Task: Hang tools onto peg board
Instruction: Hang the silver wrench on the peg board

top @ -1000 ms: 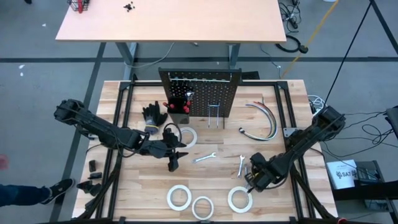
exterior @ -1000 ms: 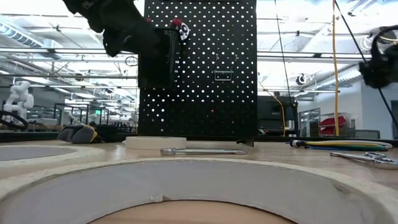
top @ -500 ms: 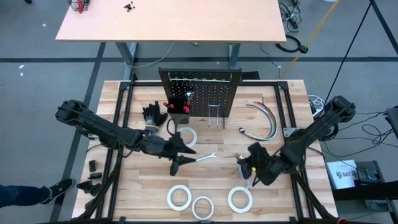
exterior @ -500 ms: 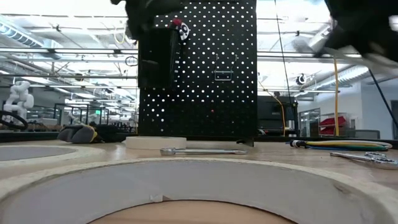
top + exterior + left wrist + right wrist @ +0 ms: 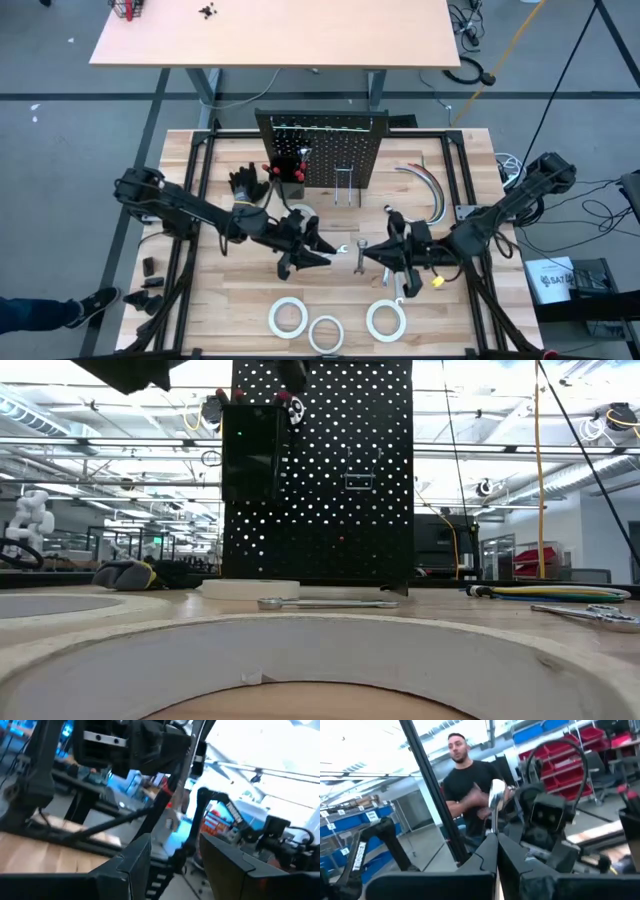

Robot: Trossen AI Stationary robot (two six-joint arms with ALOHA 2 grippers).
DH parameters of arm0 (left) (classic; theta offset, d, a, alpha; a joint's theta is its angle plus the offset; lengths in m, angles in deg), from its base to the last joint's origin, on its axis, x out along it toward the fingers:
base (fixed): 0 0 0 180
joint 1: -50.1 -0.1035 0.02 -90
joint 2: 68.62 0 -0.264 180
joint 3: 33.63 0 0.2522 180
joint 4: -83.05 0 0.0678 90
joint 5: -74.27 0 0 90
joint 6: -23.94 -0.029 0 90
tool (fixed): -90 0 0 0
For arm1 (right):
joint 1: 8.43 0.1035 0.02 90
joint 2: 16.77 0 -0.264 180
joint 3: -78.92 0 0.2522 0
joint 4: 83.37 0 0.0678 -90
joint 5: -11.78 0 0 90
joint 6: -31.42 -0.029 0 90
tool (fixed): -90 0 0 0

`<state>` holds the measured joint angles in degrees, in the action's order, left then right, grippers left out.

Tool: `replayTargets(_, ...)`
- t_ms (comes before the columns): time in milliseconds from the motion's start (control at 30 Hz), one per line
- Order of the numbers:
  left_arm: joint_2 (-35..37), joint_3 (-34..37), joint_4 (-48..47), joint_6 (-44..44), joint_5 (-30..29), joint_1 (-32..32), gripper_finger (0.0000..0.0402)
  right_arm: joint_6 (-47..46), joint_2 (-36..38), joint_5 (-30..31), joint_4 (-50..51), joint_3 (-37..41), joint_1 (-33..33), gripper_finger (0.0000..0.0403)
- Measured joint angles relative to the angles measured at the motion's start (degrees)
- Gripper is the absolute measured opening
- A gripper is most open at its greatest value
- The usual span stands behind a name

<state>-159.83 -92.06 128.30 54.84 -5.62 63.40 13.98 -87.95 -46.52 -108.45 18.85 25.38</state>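
The upright black perforated metal peg board stands at the upper centre of the high view and carries red-and-black-handled screwdrivers in its small black bin, with a bare pair of metal hooks beside them, so the task appears to be at an early stage. Left to hang are three white ring-shaped tape rolls along the lower edge of the table, a fourth tape roll near the board's foot, and a small silver open-end wrench at centre. The right gripper, centre-right in the high view, has its fingers pressed together on a second small silver wrench, which stands upright from them in the right wrist view. The left gripper, at centre, has its fingers spread apart with nothing between them. The surface is a light wooden slatted tabletop that also bears black gloves and curved multicoloured cables. Beyond it, a tan table stands on a grey floor; a person in a dark shirt and red storage bins show in the room.
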Motion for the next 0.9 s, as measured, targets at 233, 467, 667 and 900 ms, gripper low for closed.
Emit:
replayTargets(233,-1.47,-1.47,1.73,-0.91,-4.89,-0.15,0.0171,-2.68,-2.58,-0.20,0.09,0.00,-3.87,0.0002)
replayTargets(467,-1.41,-3.66,-0.49,-9.09,-12.31,0.00,0.0171,-9.03,-9.92,2.29,-1.06,0.00,-7.74,0.0001)
replayTargets(667,-1.47,-4.57,-6.68,-9.08,-14.34,-0.26,0.0166,-10.93,-14.79,0.95,-7.01,-0.02,-9.96,0.0001)
replayTargets(900,-1.47,-4.57,-6.24,-9.19,-13.89,0.16,0.0076,-9.37,-14.69,0.80,-7.65,-0.02,-10.14,0.0001)
